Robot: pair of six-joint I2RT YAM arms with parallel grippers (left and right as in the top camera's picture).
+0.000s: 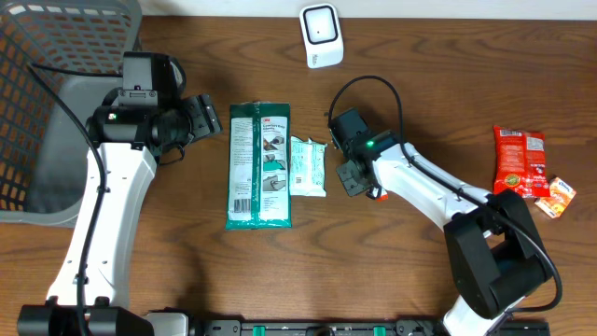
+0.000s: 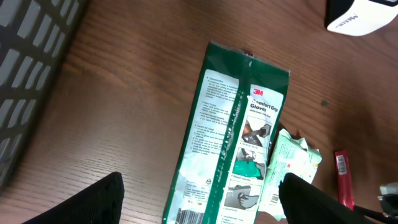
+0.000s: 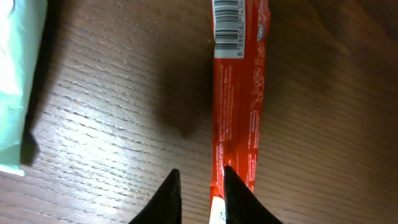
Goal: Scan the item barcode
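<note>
r claw [image 3: 199, 170] is down low over the desk [image 1: 420, 75], pinched to a slim gap, bare wood showing btwn the two black fingers [image 3: 171, 196]. no firm hold visible. the red stick pack [image 3: 239, 93] lies flat on the desk, running straight away from the claw. its near end sits under the right-hand finger in the r wrist view, w/ its left edge just at the gap, not centred in it. can't tell if finger and pack are touching. barcode [image 3: 232, 28] is face up at the far end of the stick, well ahead of the fingertips.

from overhead only a bit of the stick's red end pokes out beside the r claw, mid desk, just right of a small pale green packet [image 1: 308, 166]. that packet touches the right edge of a long green glove pack [image 1: 259, 166].

l claw [image 2: 202, 179] is spread wide, holding nothing, hovering near the glove pack's top left corner, beside a grey basket [image 1: 56, 93].

white scanner [image 1: 320, 35] stands at the far desk edge, well apart from the stick. red snack bag [image 1: 519, 161] and a small orange packet [image 1: 561, 198] lie far right.
</note>
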